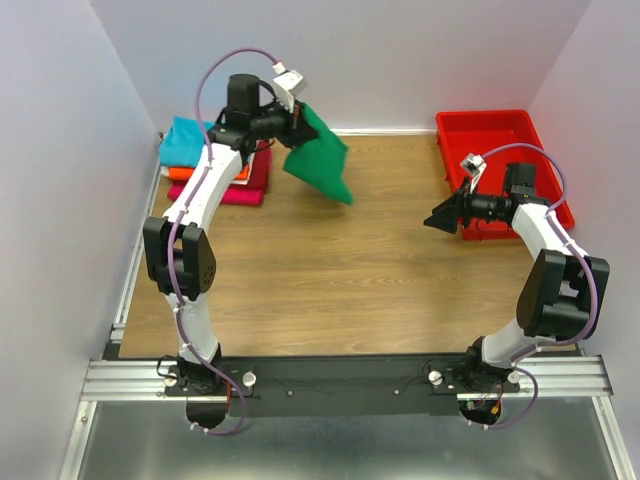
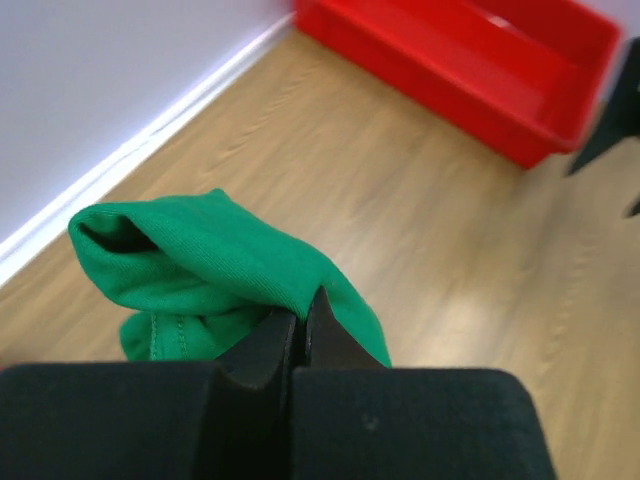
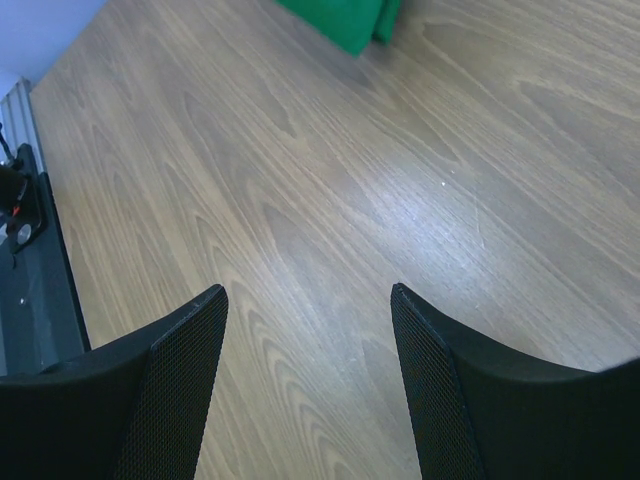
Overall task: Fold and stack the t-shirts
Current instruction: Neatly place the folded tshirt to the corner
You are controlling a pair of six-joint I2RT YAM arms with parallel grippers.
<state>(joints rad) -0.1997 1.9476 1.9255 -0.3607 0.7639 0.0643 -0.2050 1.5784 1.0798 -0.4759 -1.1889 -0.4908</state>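
My left gripper [image 1: 298, 120] is shut on the folded green t-shirt [image 1: 320, 158] and holds it in the air at the back of the table, to the right of the stack. In the left wrist view the green t-shirt [image 2: 210, 270] bunches around my closed fingertips [image 2: 300, 315]. The stack of folded t-shirts [image 1: 190, 150] lies at the back left, turquoise on top, then orange and magenta. My right gripper [image 1: 440, 215] is open and empty, hovering over bare wood [image 3: 310, 300] on the right. The green shirt's lower edge [image 3: 350, 20] shows at the top of the right wrist view.
A red plastic tray [image 1: 535, 135] stands at the back right, behind my right arm, and shows in the left wrist view [image 2: 480, 70]. White walls close the back and sides. The wooden table [image 1: 330, 280] ends at the metal rail in front.
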